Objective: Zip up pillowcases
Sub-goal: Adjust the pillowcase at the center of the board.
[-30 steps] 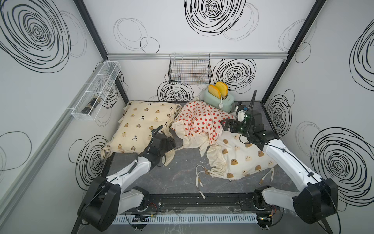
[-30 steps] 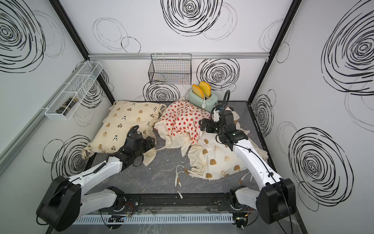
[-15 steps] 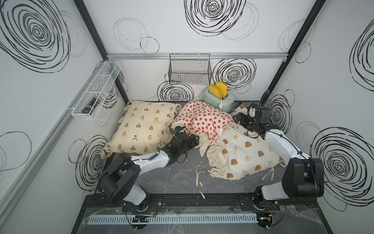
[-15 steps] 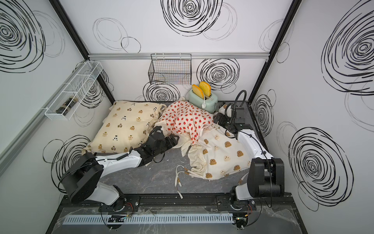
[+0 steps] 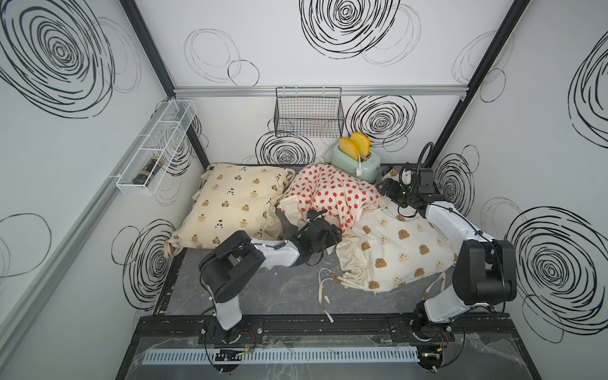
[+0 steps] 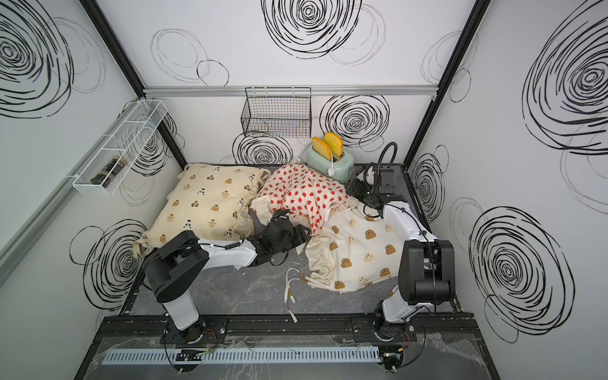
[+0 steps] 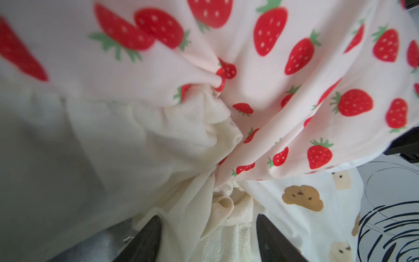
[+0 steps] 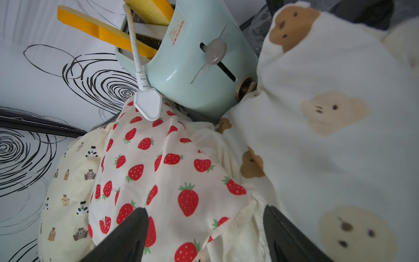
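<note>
Three pillowcases lie side by side: the cream bear-and-panda one (image 5: pixel 233 204) at the back left, the strawberry one (image 5: pixel 332 194) in the middle, the brown-bear-head one (image 5: pixel 404 250) at the right. My left gripper (image 5: pixel 335 235) sits low at the strawberry case's near edge. In the left wrist view its jaws (image 7: pixel 208 229) stand apart around bunched cream frill (image 7: pixel 223 204). My right gripper (image 5: pixel 383 190) is at that case's far right corner by the toaster. In the right wrist view it (image 8: pixel 204 217) is open over strawberry fabric (image 8: pixel 188 199) and its frilled hem (image 8: pixel 244 217). No zipper shows.
A mint toaster (image 5: pixel 357 161) with yellow toast slices stands at the back, its white plug (image 8: pixel 147 104) hanging onto the strawberry fabric. A black wire basket (image 5: pixel 308 115) hangs on the back wall and a white wire shelf (image 5: pixel 154 148) on the left wall. Loose ties (image 5: pixel 325 289) trail over the front of the table.
My left arm swung right from the cream case to the strawberry case's near edge. My right arm drew back toward the toaster corner. Both sets of jaws have narrowed somewhat.
</note>
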Robot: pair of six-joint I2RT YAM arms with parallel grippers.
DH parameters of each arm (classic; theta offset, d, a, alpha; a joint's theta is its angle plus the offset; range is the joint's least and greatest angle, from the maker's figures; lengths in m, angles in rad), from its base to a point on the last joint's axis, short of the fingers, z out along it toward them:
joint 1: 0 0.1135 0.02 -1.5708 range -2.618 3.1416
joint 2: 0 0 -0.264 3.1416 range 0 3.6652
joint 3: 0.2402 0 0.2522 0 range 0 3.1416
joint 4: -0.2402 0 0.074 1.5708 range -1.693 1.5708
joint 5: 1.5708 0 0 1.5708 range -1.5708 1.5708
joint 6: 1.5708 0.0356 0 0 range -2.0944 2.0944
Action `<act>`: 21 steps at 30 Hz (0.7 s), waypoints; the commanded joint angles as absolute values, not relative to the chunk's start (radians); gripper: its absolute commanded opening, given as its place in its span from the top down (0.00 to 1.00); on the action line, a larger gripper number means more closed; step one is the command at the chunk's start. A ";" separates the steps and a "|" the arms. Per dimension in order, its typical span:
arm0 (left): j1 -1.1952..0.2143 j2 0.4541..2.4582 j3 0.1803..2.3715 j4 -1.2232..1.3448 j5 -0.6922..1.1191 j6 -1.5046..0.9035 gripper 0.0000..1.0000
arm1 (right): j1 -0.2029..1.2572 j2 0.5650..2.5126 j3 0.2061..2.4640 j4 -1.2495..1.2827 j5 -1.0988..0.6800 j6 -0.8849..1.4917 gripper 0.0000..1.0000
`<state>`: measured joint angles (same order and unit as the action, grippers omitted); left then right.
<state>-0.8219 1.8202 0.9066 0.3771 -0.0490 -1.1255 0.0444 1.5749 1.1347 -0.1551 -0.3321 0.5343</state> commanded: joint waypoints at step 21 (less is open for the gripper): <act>-0.710 1.472 0.838 0.211 -0.153 -1.019 1.00 | 0.086 1.521 1.123 -0.177 -0.314 0.503 0.16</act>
